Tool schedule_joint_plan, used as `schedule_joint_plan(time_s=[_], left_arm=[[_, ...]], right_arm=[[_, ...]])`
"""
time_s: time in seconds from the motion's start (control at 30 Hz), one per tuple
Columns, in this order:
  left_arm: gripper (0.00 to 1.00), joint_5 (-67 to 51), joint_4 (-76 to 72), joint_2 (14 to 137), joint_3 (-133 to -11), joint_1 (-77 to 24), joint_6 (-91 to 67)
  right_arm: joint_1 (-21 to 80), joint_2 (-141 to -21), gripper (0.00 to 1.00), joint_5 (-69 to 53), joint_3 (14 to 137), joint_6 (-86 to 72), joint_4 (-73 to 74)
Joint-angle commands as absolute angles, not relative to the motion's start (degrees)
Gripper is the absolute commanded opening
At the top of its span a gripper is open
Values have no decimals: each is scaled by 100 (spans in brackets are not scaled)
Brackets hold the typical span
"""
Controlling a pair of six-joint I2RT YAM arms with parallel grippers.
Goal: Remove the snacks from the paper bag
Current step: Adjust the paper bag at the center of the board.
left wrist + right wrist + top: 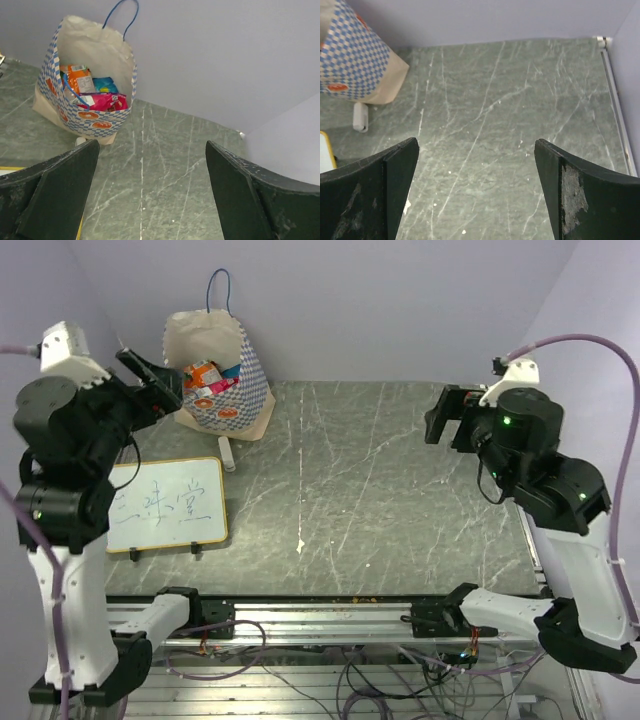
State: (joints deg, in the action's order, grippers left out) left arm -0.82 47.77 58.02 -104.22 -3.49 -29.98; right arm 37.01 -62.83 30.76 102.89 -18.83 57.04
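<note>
The paper bag (pixel 222 392) stands upright at the back left of the table, its mouth open and a blue cord handle sticking up. Inside it lie the snacks (pixel 212 379): an orange packet (pixel 80 80), a blue one (pixel 105 84) and a magenta one (pixel 106 102) show above the checked wall of the bag (pixel 75 116). My left gripper (pixel 155 380) hovers just left of the bag, open and empty (pixel 152 145). Far off at the right side my right gripper (pixel 437 418) is raised, open and empty (pixel 476 142); the bag (pixel 355 60) fills the upper left corner of the right wrist view.
A white writing board (pixel 165 505) with blue writing lies at the near left. A small white marker (pixel 228 455) lies in front of the bag, also seen as a marker (pixel 360 116) in the right wrist view. Purple walls close in the back and both sides.
</note>
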Motion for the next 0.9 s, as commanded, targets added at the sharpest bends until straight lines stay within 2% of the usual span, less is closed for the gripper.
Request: schedule_joint_plan(time_s=[0.0, 0.43, 0.63, 0.7, 0.77, 0.87], left_arm=[[98, 137, 4381, 6166, -10224, -368, -3009], [99, 50, 3807, 7164, -9779, -387, -3648], [99, 90, 3425, 7690, -9957, -322, -4223], [96, 92, 3323, 7855, -10024, -294, -4452], [93, 399, 3548, 7998, -10217, -273, -4680], [94, 1307, 4029, 8037, -10354, -213, -5025]], right_arm=[[3480, -6316, 100, 2936, 9944, -2333, 5639], [3077, -6640, 100, 2552, 9213, -3702, 6082], [3013, -6698, 100, 2084, 8945, -3268, 5391], [3003, -6740, 100, 2094, 8855, -3120, 5116], [2992, -6823, 100, 2143, 8802, -2933, 4873], [2982, -7069, 100, 2301, 8914, -2599, 4621]])
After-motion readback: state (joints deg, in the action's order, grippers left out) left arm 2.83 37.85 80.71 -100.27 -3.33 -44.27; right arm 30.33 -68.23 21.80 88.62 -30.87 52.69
